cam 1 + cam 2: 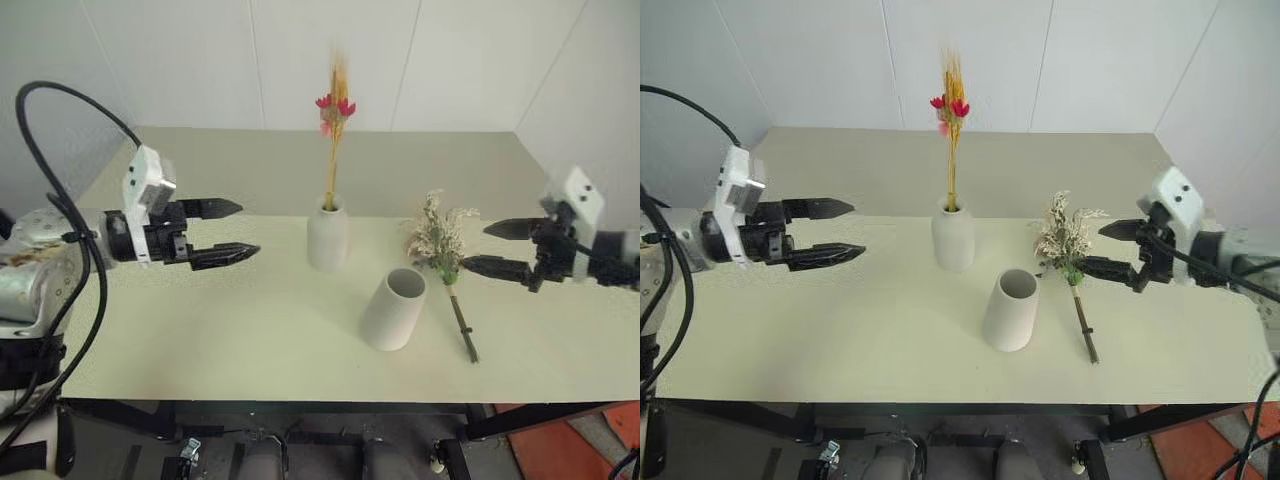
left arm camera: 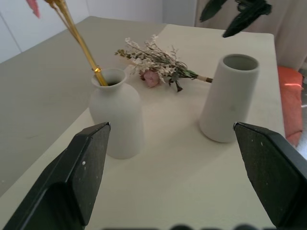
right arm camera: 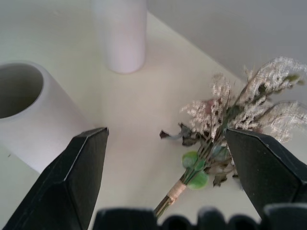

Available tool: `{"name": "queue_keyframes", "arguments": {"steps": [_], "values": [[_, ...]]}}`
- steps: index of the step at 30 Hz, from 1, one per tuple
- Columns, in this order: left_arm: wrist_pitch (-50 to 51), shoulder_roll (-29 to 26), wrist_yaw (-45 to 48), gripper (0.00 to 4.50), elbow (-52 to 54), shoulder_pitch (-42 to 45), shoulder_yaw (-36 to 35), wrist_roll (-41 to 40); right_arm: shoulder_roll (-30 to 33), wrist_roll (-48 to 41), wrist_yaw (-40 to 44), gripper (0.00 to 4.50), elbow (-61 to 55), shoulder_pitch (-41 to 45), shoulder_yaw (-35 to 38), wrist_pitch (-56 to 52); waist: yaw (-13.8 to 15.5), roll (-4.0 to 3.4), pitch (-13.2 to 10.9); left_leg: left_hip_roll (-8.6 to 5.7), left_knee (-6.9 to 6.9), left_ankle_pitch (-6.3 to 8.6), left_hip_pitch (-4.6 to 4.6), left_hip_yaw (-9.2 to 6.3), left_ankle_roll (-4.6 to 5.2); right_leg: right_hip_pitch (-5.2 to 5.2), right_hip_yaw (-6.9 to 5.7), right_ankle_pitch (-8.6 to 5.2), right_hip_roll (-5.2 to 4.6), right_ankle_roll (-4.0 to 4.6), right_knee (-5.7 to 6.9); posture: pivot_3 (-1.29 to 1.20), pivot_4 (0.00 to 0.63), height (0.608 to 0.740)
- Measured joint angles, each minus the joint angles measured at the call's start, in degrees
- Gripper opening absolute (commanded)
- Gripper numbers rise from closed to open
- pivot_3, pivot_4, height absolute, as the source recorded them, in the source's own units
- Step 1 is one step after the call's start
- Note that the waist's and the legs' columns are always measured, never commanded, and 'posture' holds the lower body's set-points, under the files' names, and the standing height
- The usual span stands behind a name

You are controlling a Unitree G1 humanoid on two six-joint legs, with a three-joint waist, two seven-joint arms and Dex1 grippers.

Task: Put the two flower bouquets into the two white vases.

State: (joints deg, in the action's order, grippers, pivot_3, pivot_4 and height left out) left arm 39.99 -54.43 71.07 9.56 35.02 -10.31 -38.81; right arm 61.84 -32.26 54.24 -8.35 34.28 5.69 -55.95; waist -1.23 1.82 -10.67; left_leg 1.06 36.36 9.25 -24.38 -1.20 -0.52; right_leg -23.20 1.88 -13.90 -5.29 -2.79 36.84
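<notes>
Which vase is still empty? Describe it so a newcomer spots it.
On the pale table, two white vases stand near the middle. The empty vase is the nearer, wider one, open-mouthed, beside the lying bouquet; the bottle vase behind holds yellow stalks.

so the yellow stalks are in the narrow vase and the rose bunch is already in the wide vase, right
Not quite. The yellow stalks do stand in the narrow vase, but the rose bunch lies on the table beside the wide vase, as the left eye view shows.
</notes>
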Motion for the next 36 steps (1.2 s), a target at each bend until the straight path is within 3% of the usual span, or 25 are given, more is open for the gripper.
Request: {"name": "queue_keyframes", "arguments": {"steps": [3, 9, 21, 26, 29, 36], "values": [[-1.1, -1.3, 4.9, 4.47, 0.0, 1.0, 0.0, -1.8, -2.7, 0.1, -2.9, 4.5, 3.2, 7.9, -4.9, -9.6, 0.1, 0.0, 0.0, 0.0, -0.08, 0.0, -0.05, 0.0, 0.0, -0.07, 0.0, 0.1, 0.02, 0.21, 0.0, 0.0, 0.15, 0.74], [-1.5, -1.6, 6.7, 4.47, 0.9, 2.5, 0.2, -2.1, -5.0, 5.7, -5.4, 4.5, 11.2, 16.7, -17.9, -17.3, 0.3, 0.0, 0.0, -0.03, -0.08, 0.0, -0.35, 0.0, 0.01, -0.32, 0.0, 0.09, 0.02, 0.17, -0.01, 0.0, 0.15, 0.74], [-0.9, -1.4, 2.4, 4.47, 4.7, -2.6, -1.7, -4.1, -6.6, 14.1, -1.8, 4.5, 22.9, 23.1, -32.6, -19.0, -0.1, 0.0, 0.0, 0.0, -0.07, -0.01, -0.38, 0.04, 0.02, -0.49, 0.07, 0.09, 0.07, 0.16, 0.16, 0.0, 0.15, 0.74], [0.0, -1.3, -1.3, 4.47, 6.6, -3.1, -2.6, -4.6, -11.0, 17.3, -0.1, 4.5, 30.0, 24.7, -35.9, -17.9, -0.5, -0.01, 0.0, -0.01, -0.07, -0.01, -0.37, 0.05, 0.02, -0.51, 0.12, 0.09, 0.08, 0.16, 0.18, 0.0, 0.15, 0.74], [0.2, -1.3, -1.7, 4.5, 7.4, -3.5, -2.7, -5.6, -14.1, 19.0, 0.1, 3.9, 35.2, 25.3, -36.2, -15.9, -0.9, -0.01, 0.0, -0.02, -0.08, -0.01, -0.38, 0.05, 0.02, -0.52, 0.12, 0.09, 0.08, 0.16, 0.19, 0.0, 0.15, 0.74], [0.2, -1.4, -2.1, 4.5, 7.3, -3.5, -2.7, -6.4, -16.6, 22.3, 0.2, 1.48, 39.6, 26.5, -35.5, -12.9, -1.1, 0.0, 0.0, -0.02, -0.07, -0.01, -0.36, 0.05, 0.01, -0.5, 0.13, 0.1, 0.09, 0.15, 0.22, 0.0, 0.15, 0.74]]}}
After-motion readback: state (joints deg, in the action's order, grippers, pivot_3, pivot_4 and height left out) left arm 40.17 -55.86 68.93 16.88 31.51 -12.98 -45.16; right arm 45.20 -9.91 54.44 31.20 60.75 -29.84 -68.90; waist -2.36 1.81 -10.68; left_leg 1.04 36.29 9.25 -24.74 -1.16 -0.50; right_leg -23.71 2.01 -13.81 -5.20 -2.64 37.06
